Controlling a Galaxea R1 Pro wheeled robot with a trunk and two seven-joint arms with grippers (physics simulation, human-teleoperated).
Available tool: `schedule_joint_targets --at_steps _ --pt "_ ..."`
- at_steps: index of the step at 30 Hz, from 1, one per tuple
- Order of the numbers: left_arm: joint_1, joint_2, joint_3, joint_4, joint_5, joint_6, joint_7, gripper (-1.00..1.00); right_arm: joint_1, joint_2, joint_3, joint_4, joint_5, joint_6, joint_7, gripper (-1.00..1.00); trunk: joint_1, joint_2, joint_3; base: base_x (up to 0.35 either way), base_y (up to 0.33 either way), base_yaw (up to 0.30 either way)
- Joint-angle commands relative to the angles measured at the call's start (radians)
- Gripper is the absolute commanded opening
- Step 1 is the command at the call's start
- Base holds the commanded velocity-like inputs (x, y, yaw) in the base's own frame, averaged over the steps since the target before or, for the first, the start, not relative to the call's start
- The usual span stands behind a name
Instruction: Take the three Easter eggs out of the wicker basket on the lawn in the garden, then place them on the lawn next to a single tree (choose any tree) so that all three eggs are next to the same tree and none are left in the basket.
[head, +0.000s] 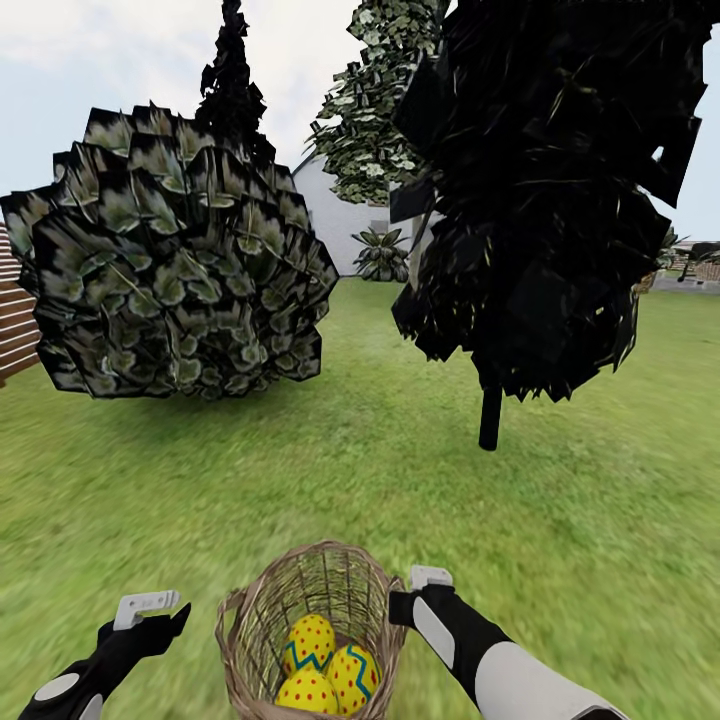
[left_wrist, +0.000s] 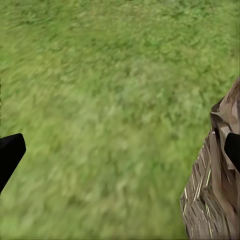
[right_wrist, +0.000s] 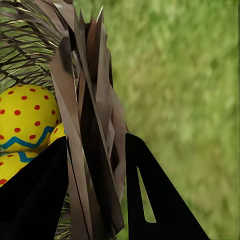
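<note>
Right gripper (right_wrist: 95, 185) is clamped on the basket (head: 312, 620) rim, left gripper (head: 150, 608) spread empty; eggs (head: 325, 668), judged smooth and fragile, are best pinched gently mid-shell.

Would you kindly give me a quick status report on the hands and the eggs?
Right hand shut on wicker basket rim. Left hand open over lawn, beside basket. Three Easter eggs in basket. Dark tree ahead, nothing blocking.

Flat, even daylight everywhere, with no hard shadows or glare, just a faint dark patch on the grass (head: 330, 450) under the bush (head: 180, 260). The grass smears and stretches toward the head view's edges, and both wrist views look soft and blurry.
</note>
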Motion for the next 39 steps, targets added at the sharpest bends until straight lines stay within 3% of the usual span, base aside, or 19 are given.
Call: schedule_joint_targets --at_steps 1,8,39 --pt "0.000 0.000 0.002 -0.001 0.008 0.006 -0.004 1.00 -0.001 0.000 0.002 -0.003 -0.009 0.003 -0.007 -1.00 -0.004 0.007 0.002 0.000 0.000 0.000" --pt "0.000 0.000 0.002 -0.001 0.008 0.006 -0.004 1.00 -0.001 0.000 0.002 -0.003 -0.009 0.001 -0.007 -1.00 -0.031 0.056 0.024 0.000 0.000 -0.060" --pt "0.000 0.000 0.000 -0.001 0.007 0.005 -0.004 1.00 -0.001 0.000 0.000 0.000 -0.010 0.001 -0.007 -1.00 -0.150 0.273 0.121 0.000 0.000 -0.247"
